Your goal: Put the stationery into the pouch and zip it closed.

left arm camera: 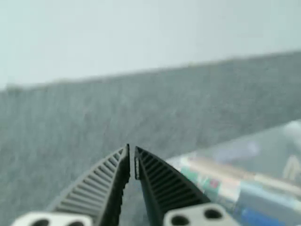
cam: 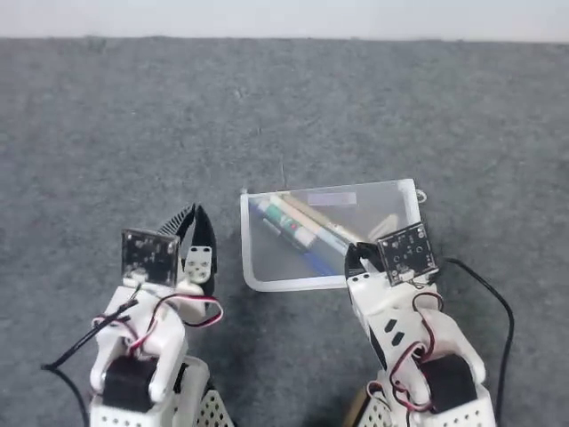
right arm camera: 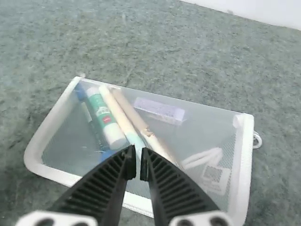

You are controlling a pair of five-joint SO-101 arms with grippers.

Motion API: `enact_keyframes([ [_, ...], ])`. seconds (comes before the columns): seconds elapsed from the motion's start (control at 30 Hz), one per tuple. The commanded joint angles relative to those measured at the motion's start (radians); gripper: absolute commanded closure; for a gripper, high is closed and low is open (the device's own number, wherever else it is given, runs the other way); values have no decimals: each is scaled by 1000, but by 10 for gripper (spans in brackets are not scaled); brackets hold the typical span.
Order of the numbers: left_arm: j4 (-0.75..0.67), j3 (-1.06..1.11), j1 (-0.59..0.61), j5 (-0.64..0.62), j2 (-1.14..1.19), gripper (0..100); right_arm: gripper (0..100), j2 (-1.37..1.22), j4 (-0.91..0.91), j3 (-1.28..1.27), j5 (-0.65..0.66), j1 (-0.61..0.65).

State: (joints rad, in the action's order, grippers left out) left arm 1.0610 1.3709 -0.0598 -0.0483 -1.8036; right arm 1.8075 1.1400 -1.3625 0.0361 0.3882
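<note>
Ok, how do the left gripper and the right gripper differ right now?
The left gripper sits over bare grey mat beside the pouch; the right gripper sits over the pouch's near edge. The left gripper points out across the mat, the right gripper angles down at the pouch. Both are shut and hold nothing.

Right gripper [right arm camera: 134, 162]: jaws nearly together, over the pouch's near edge.
Pouch [right arm camera: 209, 125]: clear, flat on grey mat [right arm camera: 188, 47], at the gripper's 12 o'clock.
Inside: glue stick [right arm camera: 104, 120], pencil [right arm camera: 134, 117], small purple block [right arm camera: 159, 109].
</note>
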Motion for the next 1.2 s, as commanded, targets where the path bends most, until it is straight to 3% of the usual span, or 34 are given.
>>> enact_keyframes([
  [0.0, -17, 44, 38, 8, -21, 988, 989, 8, 7, 9, -11, 12],
  [0.13, -48, 131, 124, 8, -21, 988, 989, 8, 7, 9, -44, 18],
  [0.27, -186, 266, 195, 8, -21, 988, 989, 8, 35, -6, -269, 1],
  [0.33, -247, 320, 209, 6, -17, 988, 989, 8, 53, -31, -292, -10],
  [0.57, -193, 314, 245, 6, -15, 988, 986, 8, 53, -140, -293, -16],
  [0.87, 112, 314, 247, 3, -17, 988, 986, 8, 53, -284, -293, -18],
  [1.17, 124, 314, 244, 3, -15, 988, 986, 8, 62, -321, -265, -105],
])
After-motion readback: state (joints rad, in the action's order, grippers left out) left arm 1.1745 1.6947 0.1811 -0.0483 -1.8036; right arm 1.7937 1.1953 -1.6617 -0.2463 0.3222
